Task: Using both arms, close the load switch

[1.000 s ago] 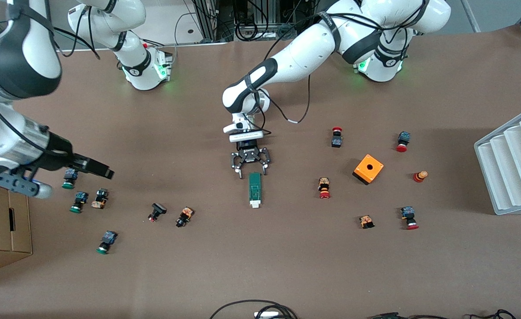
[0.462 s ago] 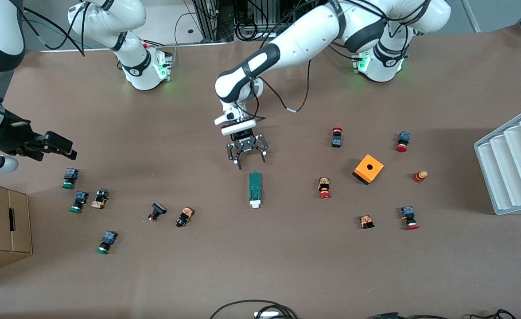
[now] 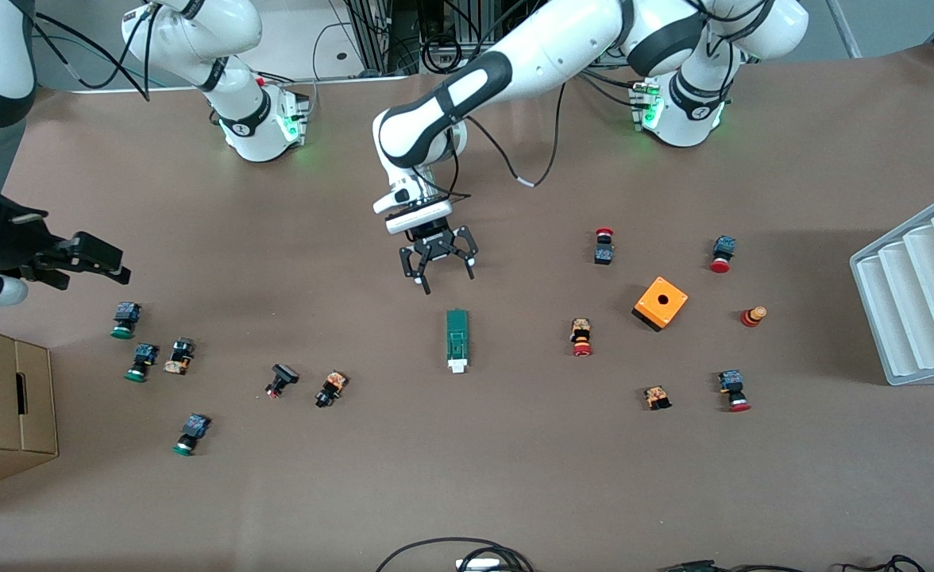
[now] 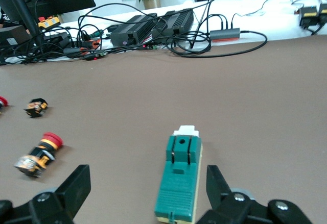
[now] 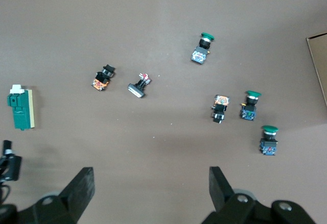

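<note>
The load switch (image 3: pixel 457 340), a narrow green block with a white tab at the end nearer the front camera, lies flat mid-table. My left gripper (image 3: pixel 449 282) hangs open in the air above the table by the switch's green end, not touching it. In the left wrist view the switch (image 4: pixel 180 183) lies between and ahead of the spread fingers of the left gripper (image 4: pixel 148 178). My right gripper (image 3: pixel 117 270) is open and empty, up over the right arm's end of the table. Its wrist view shows the right gripper (image 5: pixel 150 180) and the switch (image 5: pixel 20 109) well apart.
Green-capped push-buttons (image 3: pixel 145 359) lie below the right gripper, and red-capped ones (image 3: pixel 580 337) lie toward the left arm's end. An orange box (image 3: pixel 661 303), a white ridged rack (image 3: pixel 920 294) and a cardboard box (image 3: pixel 2 405) stand around. Cables (image 3: pixel 451 556) lie at the front edge.
My left gripper has risen and drawn back from the switch toward the robot bases, still open. My right gripper has pulled away toward its end of the table. The switch has not moved.
</note>
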